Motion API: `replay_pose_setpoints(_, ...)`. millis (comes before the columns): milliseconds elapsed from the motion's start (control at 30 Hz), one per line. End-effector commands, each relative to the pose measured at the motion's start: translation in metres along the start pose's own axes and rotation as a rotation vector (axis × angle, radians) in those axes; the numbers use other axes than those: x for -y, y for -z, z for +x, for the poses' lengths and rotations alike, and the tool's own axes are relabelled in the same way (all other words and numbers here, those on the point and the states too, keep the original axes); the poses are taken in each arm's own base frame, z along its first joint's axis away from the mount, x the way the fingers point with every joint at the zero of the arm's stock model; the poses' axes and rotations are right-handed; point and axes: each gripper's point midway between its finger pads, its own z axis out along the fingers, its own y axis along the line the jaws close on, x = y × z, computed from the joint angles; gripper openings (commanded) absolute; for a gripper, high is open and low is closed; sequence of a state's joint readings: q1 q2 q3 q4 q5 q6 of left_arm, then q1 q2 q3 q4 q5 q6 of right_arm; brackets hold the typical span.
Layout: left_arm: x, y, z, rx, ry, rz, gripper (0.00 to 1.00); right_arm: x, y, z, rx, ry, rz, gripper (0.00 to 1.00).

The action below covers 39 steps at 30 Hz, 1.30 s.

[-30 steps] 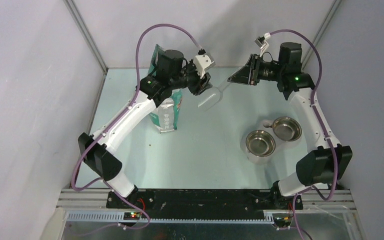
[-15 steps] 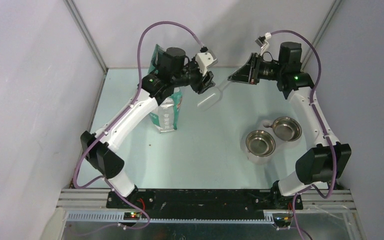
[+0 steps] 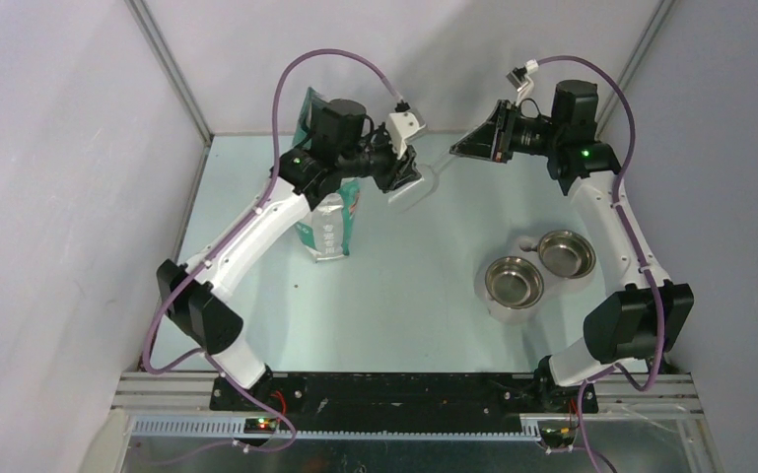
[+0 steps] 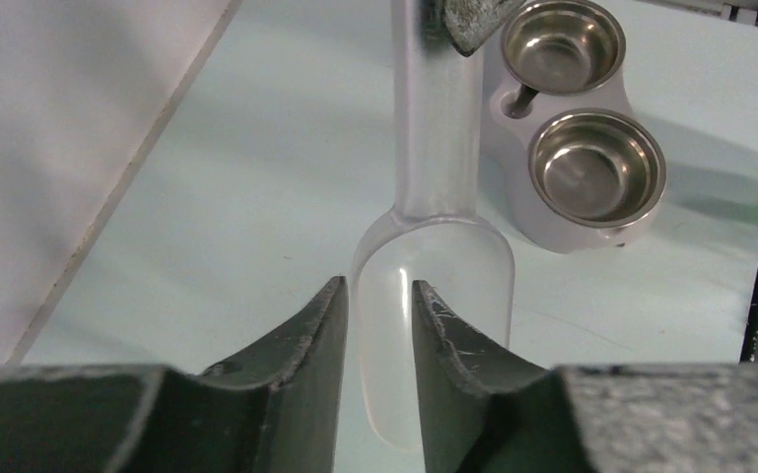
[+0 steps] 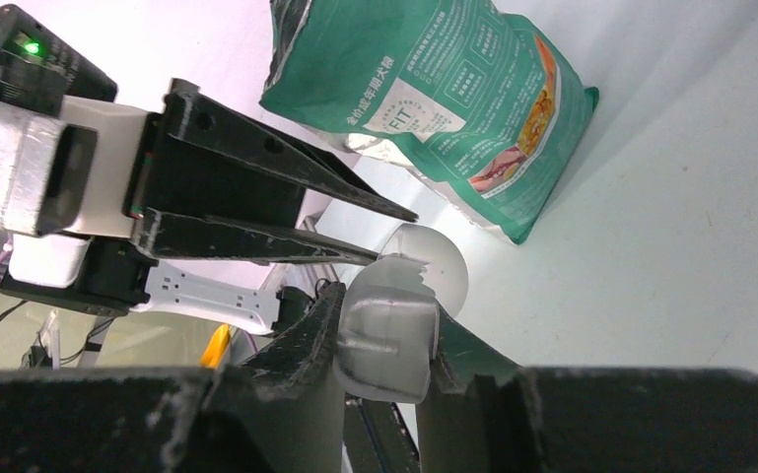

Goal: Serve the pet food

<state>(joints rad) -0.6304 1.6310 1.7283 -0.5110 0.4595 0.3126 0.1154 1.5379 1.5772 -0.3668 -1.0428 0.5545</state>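
Note:
No pet food shows in any view; both steel bowls (image 3: 514, 281) (image 3: 566, 253) look empty, as they do in the left wrist view (image 4: 597, 166). My right gripper (image 3: 455, 150) is shut on the handle of the clear plastic scoop (image 5: 384, 340) and holds it in the air. The scoop's empty bowl (image 4: 458, 266) points toward my left gripper (image 4: 379, 286). The left gripper's jaws stand a narrow gap apart, straddling the near left rim of the scoop bowl. It also shows in the top view (image 3: 406, 180). The teal-green bag (image 3: 330, 212) stands upright behind the left arm.
The two bowls sit in a grey holder (image 4: 552, 227) on the right of the pale table. The bag (image 5: 434, 99) stands near the back left corner. Grey walls close in the back and both sides.
The scoop bowl has drawn in closer under the left gripper's fingertips and looks more foreshortened. The right gripper has risen slightly. Bag and bowls have not moved.

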Motion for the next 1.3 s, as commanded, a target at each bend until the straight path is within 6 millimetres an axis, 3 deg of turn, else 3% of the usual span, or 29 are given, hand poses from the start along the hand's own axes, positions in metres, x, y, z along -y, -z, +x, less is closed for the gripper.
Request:
replay_pose_setpoints(0, 0.008, -0.007, -0.017, 0.045, -0.003, 0.041, 0.34, -0.032, 0.006, -0.019, 0.050, 0.084, -0.051, 0.00)
replay_pose_setpoints(133, 0.008, -0.013, -0.023, 0.056, -0.018, 0.037, 0.24, -0.033, 0.006, -0.018, 0.052, 0.072, -0.056, 0.00)
replay_pose_setpoints(333, 0.010, -0.019, -0.027, 0.064, -0.023, 0.039, 0.01, -0.029, 0.005, -0.011, 0.047, 0.062, -0.047, 0.02)
replay_pose_setpoints(533, 0.015, -0.015, -0.020, 0.037, -0.064, 0.062, 0.00, -0.020, 0.010, -0.008, 0.017, 0.143, -0.015, 0.45)
replay_pose_setpoints(667, 0.013, -0.011, -0.015, 0.015, -0.121, 0.055, 0.00, -0.010, 0.016, -0.015, -0.017, 0.138, 0.019, 0.55)
replay_pose_setpoints(867, 0.012, -0.010, -0.013, 0.003, -0.133, 0.052, 0.00, -0.004, 0.019, 0.003, -0.132, 0.123, 0.035, 0.60)
replay_pose_setpoints(1267, 0.008, -0.012, -0.014, 0.005, -0.142, 0.035, 0.00, -0.004, 0.007, 0.030, -0.210, 0.068, 0.034, 0.58)
